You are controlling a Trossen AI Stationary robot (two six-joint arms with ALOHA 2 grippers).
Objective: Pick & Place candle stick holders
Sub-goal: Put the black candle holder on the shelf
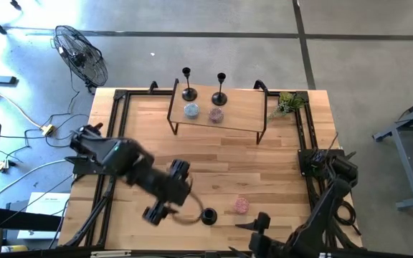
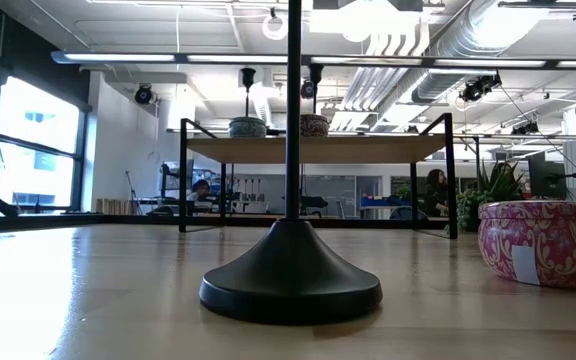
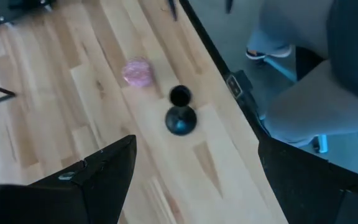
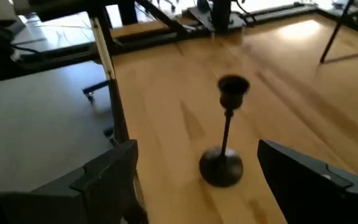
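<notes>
Two black candle stick holders (image 1: 187, 89) (image 1: 221, 92) stand upright on their round bases on a wooden shelf riser (image 1: 242, 107) at the table's far side. They also show in the low view (image 2: 248, 78) (image 2: 314, 80). The third holder (image 1: 208, 215) stands upright on its base on the table near the front edge. It fills the low view (image 2: 290, 275). My left gripper (image 1: 176, 195) is open, up and to the left of that holder (image 3: 180, 115). My right gripper (image 1: 253, 223) is open to its right, with the holder (image 4: 225, 134) ahead of its fingers.
A pink patterned tin (image 1: 241, 206) sits on the table just right of the near holder. Two small tins (image 1: 191, 110) (image 1: 216, 113) stand on the riser by the two far holders. A small green plant (image 1: 289, 104) is at the far right corner. Bare wood lies mid-table.
</notes>
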